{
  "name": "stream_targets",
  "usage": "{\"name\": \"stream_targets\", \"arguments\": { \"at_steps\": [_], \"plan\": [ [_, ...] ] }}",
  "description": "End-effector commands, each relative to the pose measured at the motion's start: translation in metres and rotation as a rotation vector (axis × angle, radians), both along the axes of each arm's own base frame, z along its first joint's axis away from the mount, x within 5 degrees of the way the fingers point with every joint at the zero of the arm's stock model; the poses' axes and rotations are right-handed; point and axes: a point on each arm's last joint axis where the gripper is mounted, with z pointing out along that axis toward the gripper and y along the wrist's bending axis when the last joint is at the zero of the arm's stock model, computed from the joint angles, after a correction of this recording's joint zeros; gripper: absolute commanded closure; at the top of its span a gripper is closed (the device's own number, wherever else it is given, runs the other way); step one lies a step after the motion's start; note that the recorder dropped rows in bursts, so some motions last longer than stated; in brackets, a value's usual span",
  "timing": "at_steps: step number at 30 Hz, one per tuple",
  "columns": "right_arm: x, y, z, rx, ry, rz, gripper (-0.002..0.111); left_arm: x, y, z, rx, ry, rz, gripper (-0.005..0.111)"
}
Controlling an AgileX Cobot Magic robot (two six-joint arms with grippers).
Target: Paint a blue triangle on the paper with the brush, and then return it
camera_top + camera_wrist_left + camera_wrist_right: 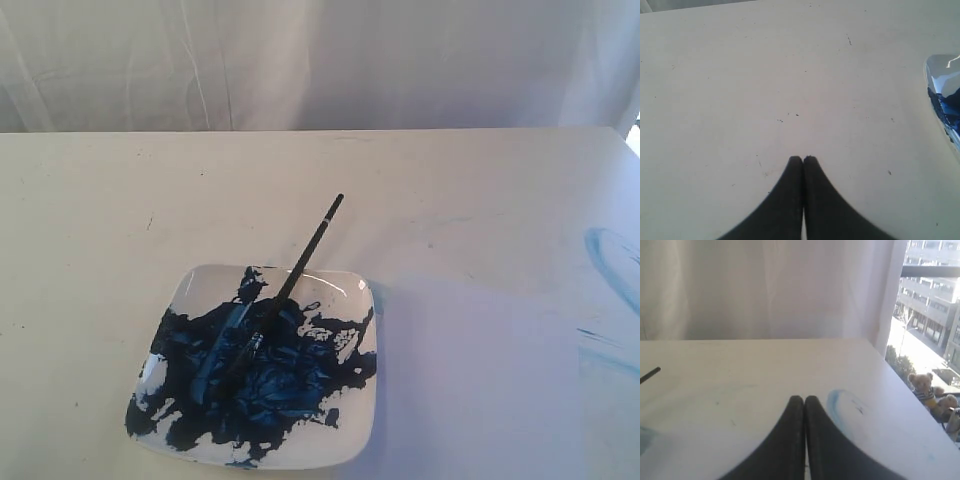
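Note:
The brush (305, 250), thin and black, lies slanted across a white square dish (352, 284) smeared with dark blue paint; its bristle end sits in the paint and its handle sticks out past the far rim. The paper (480, 375) is the bluish-white sheet right of the dish. The blue triangle is out of view. Neither gripper shows in the exterior view. My left gripper (803, 159) is shut and empty over bare table, with the dish's edge (940, 67) off to one side. My right gripper (804, 399) is shut and empty, with the brush's handle tip (650, 374) far off.
Faint light-blue curved smears (610, 255) mark the table's right side, and one smear (836, 402) lies beside my right gripper. A white curtain (320, 60) hangs behind the table. A window (927, 315) stands beyond the table's right edge.

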Motion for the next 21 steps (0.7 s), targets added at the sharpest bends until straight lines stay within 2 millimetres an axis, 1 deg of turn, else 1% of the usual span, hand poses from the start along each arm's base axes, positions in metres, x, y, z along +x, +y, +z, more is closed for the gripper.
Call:
{"name": "stream_targets", "arguments": {
  "at_steps": [1,4,6,7,10,11,14,15,16,17,18,19,20,21],
  "plan": [
    [0.000,0.000,0.010,-0.039,-0.119,0.005,0.108,0.000,-0.001,-0.002,-0.016,0.004,-0.005,0.107],
    [0.000,0.001,0.012,-0.034,-0.141,0.005,0.108,0.000,-0.001,-0.002,-0.016,0.004,-0.005,0.107],
    [-0.001,0.001,0.015,0.027,-0.163,0.008,0.108,0.000,-0.001,-0.002,-0.016,0.004,-0.005,0.107],
    [-0.001,0.000,0.018,0.114,-0.189,0.011,0.108,0.000,-0.001,-0.002,-0.016,0.004,-0.005,0.107],
    [-0.004,-0.003,0.030,0.594,-0.280,0.043,0.108,0.000,-0.001,-0.002,-0.016,0.004,-0.005,0.107],
    [-0.005,-0.004,0.033,0.729,-0.303,0.059,0.108,0.000,-0.001,-0.002,-0.016,0.004,-0.005,0.107],
    [-0.006,-0.005,0.037,0.907,-0.329,0.101,0.108,0.000,-0.001,-0.002,-0.016,0.004,-0.005,0.107],
    [-0.007,-0.005,0.039,1.030,-0.328,0.129,0.108,0.000,-0.001,-0.002,-0.016,0.004,-0.005,0.107],
    [-0.007,-0.005,0.039,1.078,-0.322,0.141,0.108,0.000,-0.001,-0.002,-0.016,0.004,-0.005,0.107],
    [-0.008,-0.004,0.046,1.073,-0.327,0.166,0.108,0.000,-0.001,-0.002,-0.016,0.004,-0.005,0.107],
    [-0.008,-0.002,0.055,1.026,-0.320,0.171,0.108,0.000,-0.001,-0.002,-0.016,0.004,-0.005,0.107],
    [-0.004,0.001,0.077,0.948,-0.251,0.159,0.108,0.000,-0.001,-0.002,-0.016,0.004,-0.005,0.107],
    [0.001,0.003,0.090,0.896,-0.204,0.145,0.108,0.000,-0.001,-0.002,-0.016,0.004,-0.005,0.107],
    [0.017,0.007,0.113,0.787,-0.098,0.110,0.108,0.000,-0.001,-0.002,-0.016,0.004,-0.005,0.107]
  ]
}}
